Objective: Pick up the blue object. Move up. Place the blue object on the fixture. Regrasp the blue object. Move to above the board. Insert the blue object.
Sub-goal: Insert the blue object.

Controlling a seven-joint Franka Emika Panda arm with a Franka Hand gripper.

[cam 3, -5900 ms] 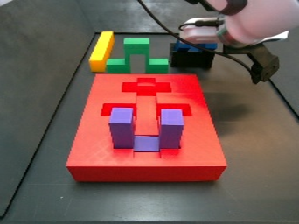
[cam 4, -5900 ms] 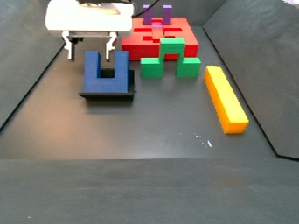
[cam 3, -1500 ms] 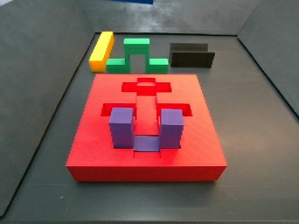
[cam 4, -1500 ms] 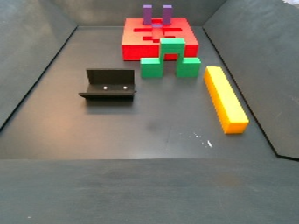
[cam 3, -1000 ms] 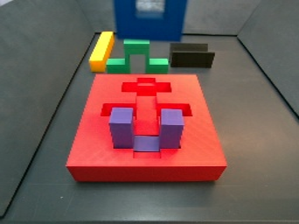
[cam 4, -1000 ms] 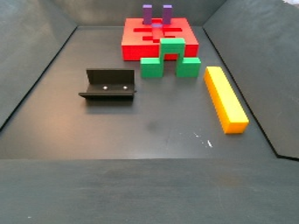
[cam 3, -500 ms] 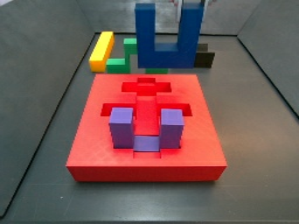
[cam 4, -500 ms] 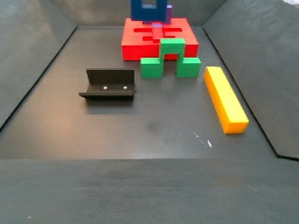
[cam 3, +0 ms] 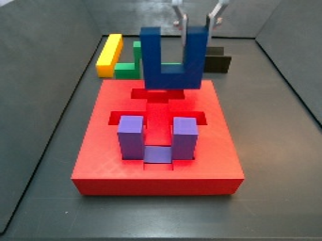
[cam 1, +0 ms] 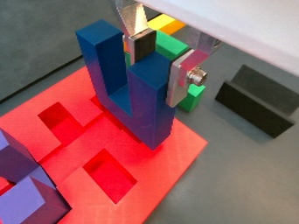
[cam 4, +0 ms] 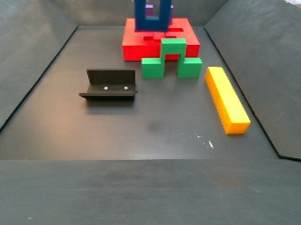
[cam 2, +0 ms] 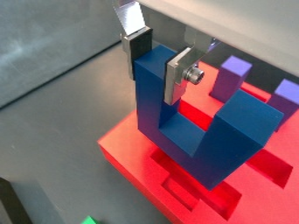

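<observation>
I had the jaws of the gripper [cam 1: 163, 58] clenched on the blue object [cam 3: 174, 58], now held above the board [cam 3: 158, 151], before insertion.

The gripper [cam 3: 193, 26] sits top centre in a side view, jaws on one prong of the blue object [cam 3: 172, 58], which hangs over the board's [cam 3: 157, 160] far end. The fixture [cam 4: 109, 86] lies mid-left in a side view, well apart from the board

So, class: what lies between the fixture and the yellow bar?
In a side view, the green piece lies between the fixture and the yellow bar.
</observation>
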